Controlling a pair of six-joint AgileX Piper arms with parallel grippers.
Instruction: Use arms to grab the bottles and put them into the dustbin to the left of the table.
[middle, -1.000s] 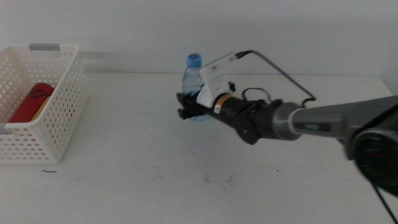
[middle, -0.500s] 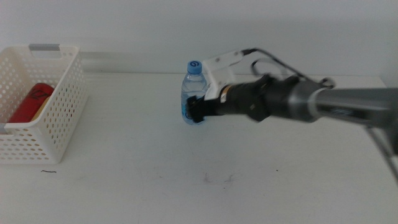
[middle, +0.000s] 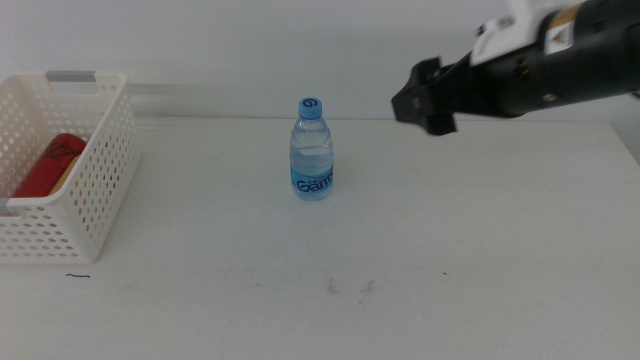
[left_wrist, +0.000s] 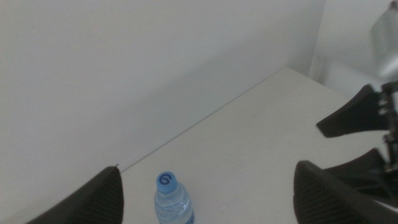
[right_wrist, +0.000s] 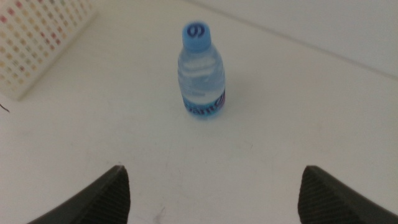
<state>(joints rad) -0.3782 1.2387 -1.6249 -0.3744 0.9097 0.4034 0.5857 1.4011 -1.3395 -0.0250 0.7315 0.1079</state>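
Right gripper (middle: 425, 102) of mine now hangs high over the far right of the table (middle: 450, 250), jaws spread wide and empty; half a second ago it sat right against the water bottle (middle: 313, 150). My left gripper (left_wrist: 208, 205) is also parted, holding nothing. On the left, the dustbin (middle: 95, 190) keeps the red can (middle: 45, 165) inside, unchanged. That bottle stands upright and alone at mid-table, far side, well apart from both grippers.

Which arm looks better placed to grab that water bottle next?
Probably the right: its open gripper hangs raised just right of the upright water bottle. The left gripper is open too but absent from the middle view.
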